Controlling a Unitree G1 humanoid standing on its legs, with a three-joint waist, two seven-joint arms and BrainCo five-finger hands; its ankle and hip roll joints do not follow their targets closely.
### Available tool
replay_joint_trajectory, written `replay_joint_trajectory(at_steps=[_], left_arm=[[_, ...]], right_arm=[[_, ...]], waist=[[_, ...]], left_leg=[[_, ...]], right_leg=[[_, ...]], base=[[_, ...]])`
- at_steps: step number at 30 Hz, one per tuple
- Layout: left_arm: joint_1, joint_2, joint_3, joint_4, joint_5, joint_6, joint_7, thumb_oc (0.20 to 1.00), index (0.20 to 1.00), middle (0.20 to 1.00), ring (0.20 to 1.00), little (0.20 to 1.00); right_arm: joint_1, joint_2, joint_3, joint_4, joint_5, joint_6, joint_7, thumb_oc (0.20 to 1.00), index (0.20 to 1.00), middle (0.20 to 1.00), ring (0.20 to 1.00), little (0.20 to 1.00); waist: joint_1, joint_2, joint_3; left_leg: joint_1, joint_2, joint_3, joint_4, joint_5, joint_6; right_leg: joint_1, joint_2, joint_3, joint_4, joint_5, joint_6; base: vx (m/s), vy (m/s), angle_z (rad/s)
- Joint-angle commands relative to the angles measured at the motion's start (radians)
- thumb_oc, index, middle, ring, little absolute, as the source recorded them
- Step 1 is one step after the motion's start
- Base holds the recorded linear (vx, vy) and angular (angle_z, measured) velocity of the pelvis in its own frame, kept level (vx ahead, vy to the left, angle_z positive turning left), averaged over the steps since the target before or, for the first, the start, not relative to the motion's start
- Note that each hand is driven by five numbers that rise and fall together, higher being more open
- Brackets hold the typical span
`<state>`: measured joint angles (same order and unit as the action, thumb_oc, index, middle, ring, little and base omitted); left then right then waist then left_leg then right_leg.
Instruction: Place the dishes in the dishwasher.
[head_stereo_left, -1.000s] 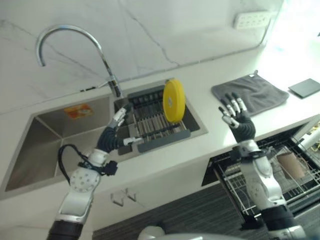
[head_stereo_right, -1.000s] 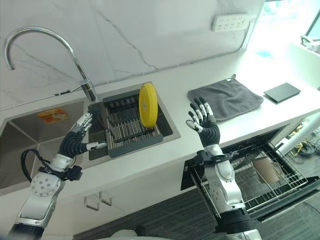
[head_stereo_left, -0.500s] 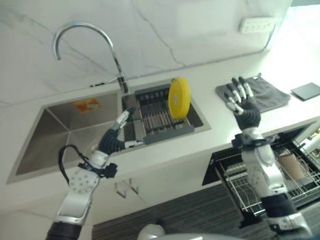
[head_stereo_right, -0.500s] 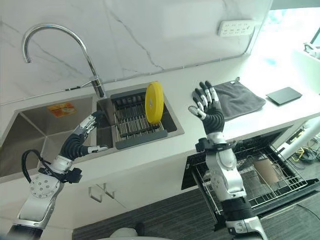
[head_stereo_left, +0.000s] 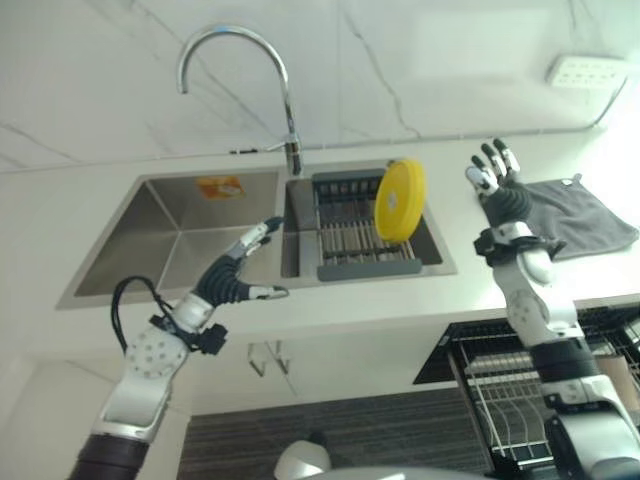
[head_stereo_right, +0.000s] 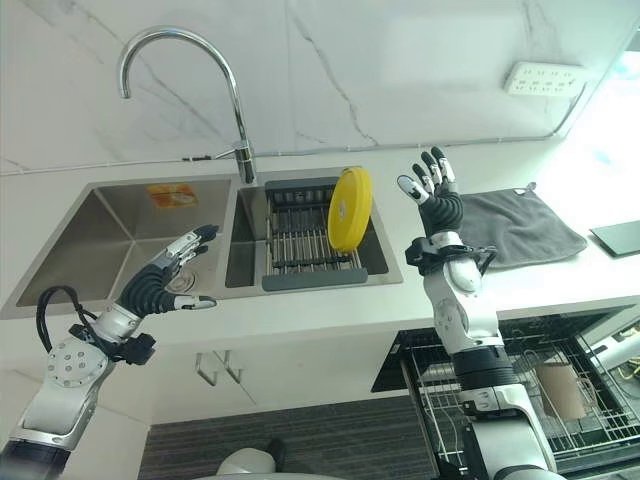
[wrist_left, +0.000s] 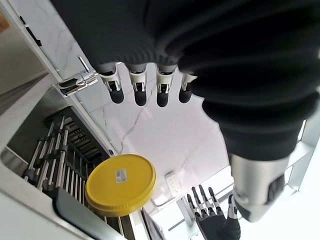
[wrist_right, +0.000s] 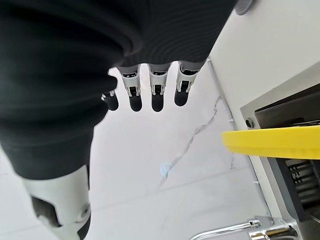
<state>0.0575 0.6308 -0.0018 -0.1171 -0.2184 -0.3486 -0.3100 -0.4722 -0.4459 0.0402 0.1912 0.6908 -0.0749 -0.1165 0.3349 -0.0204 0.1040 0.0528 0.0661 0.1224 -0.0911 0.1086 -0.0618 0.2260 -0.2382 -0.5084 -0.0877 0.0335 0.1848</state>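
From the left eye view: a yellow plate (head_stereo_left: 400, 200) standing on edge in the dark dish rack (head_stereo_left: 350, 235) set in the right part of the steel sink (head_stereo_left: 170, 240), under the curved faucet (head_stereo_left: 245, 85); left hand (head_stereo_left: 235, 275) raised over the sink's front edge, fingers spread and empty; right hand (head_stereo_left: 500, 185) lifted above the counter just right of the plate, fingers straight, holding nothing; grey cloth (head_stereo_left: 590, 215) flat on the counter beyond it; open dishwasher rack (head_stereo_left: 520, 390) of wire below the counter at lower right. From the right eye view: same layout, with a cup (head_stereo_right: 562, 390) in the dishwasher rack. From the left wrist view: fingers extended and empty, plate upright in the rack past them, right hand farther off. From the right wrist view: fingers straight, nothing held, plate's rim edge-on beside the rack.
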Motion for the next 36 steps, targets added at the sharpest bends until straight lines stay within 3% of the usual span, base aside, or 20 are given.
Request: replay_joint_trajectory(at_steps=[1,4,6,15,26,28,30,36], left_arm=[[-0.064,0.044,-0.042,-0.036,-0.08,-0.062,-0.012,1.0,1.0,1.0,1.0,1.0],[-0.053,0.061,-0.047,-0.034,-0.112,-0.075,-0.042,1.0,1.0,1.0,1.0,1.0],[-0.039,0.073,-0.063,-0.036,-0.124,-0.082,-0.054,1.0,1.0,1.0,1.0,1.0],[0.009,0.116,-0.07,-0.046,-0.148,-0.102,-0.057,1.0,1.0,1.0,1.0,1.0],[0.008,0.183,-0.081,-0.072,-0.191,-0.11,-0.067,1.0,1.0,1.0,1.0,1.0],[0.014,0.183,-0.076,-0.072,-0.191,-0.099,-0.087,1.0,1.0,1.0,1.0,1.0],[0.02,0.18,-0.074,-0.078,-0.203,-0.086,-0.105,1.0,1.0,1.0,1.0,1.0],[0.027,0.177,-0.075,-0.075,-0.202,-0.086,-0.119,1.0,1.0,1.0,1.0,1.0]], right_arm=[[-0.119,-0.105,-0.04,0.038,0.061,-0.045,-0.02,1.0,1.0,1.0,1.0,1.0],[-0.154,-0.138,-0.046,0.125,0.04,-0.056,-0.035,1.0,1.0,1.0,1.0,1.0],[-0.165,-0.156,-0.041,0.176,-0.013,-0.112,-0.082,1.0,1.0,1.0,1.0,1.0],[-0.158,-0.183,-0.088,0.271,0.09,-0.131,-0.09,1.0,1.0,1.0,1.0,1.0],[-0.137,-0.195,-0.099,0.416,0.286,-0.094,0.06,1.0,1.0,1.0,1.0,1.0],[-0.124,-0.172,-0.098,0.401,0.397,-0.054,0.101,1.0,1.0,1.0,1.0,1.0],[-0.097,-0.133,-0.091,0.368,0.404,-0.016,0.14,1.0,1.0,1.0,1.0,1.0],[-0.084,-0.128,-0.088,0.369,0.377,-0.006,0.143,1.0,1.0,1.0,1.0,1.0]], waist=[[0.016,0.025,-0.048],[0.025,0.025,-0.045],[0.027,0.032,-0.042],[0.033,0.044,-0.035],[0.045,0.053,-0.024],[0.048,0.056,-0.022],[0.049,0.058,-0.016],[0.049,0.057,-0.011]], left_leg=[[0.035,0.002,-0.015,0.004,-0.079,0.013],[0.042,-0.004,-0.006,0.004,-0.084,0.017],[0.05,-0.007,0.007,0.004,-0.088,0.021],[0.07,-0.02,0.007,0.004,-0.103,0.028],[0.068,-0.037,-0.006,0.004,-0.107,0.034],[0.068,-0.041,-0.012,0.004,-0.107,0.037],[0.066,-0.043,-0.013,0.004,-0.109,0.04],[0.067,-0.046,-0.017,0.004,-0.11,0.044]], right_leg=[[-0.01,0.014,0.05,0.045,-0.023,-0.014],[-0.003,0.009,0.04,0.049,-0.027,-0.013],[0.003,0.005,0.035,0.054,-0.028,-0.012],[0.015,-0.002,0.025,0.068,-0.038,-0.008],[0.014,-0.004,0.02,0.086,-0.053,-0.005],[0.014,-0.005,0.019,0.091,-0.055,-0.004],[0.011,-0.004,0.019,0.096,-0.058,-0.004],[0.009,-0.001,0.025,0.099,-0.059,-0.005]], base=[[0.11,0.007,0.13],[0.09,0.001,0.12],[0.1,0.005,0.14],[0.07,0.0,0.07],[0.05,-0.006,0.01],[0.05,0.007,0.04],[0.01,0.006,0.21],[0.0,0.0,0.03]])
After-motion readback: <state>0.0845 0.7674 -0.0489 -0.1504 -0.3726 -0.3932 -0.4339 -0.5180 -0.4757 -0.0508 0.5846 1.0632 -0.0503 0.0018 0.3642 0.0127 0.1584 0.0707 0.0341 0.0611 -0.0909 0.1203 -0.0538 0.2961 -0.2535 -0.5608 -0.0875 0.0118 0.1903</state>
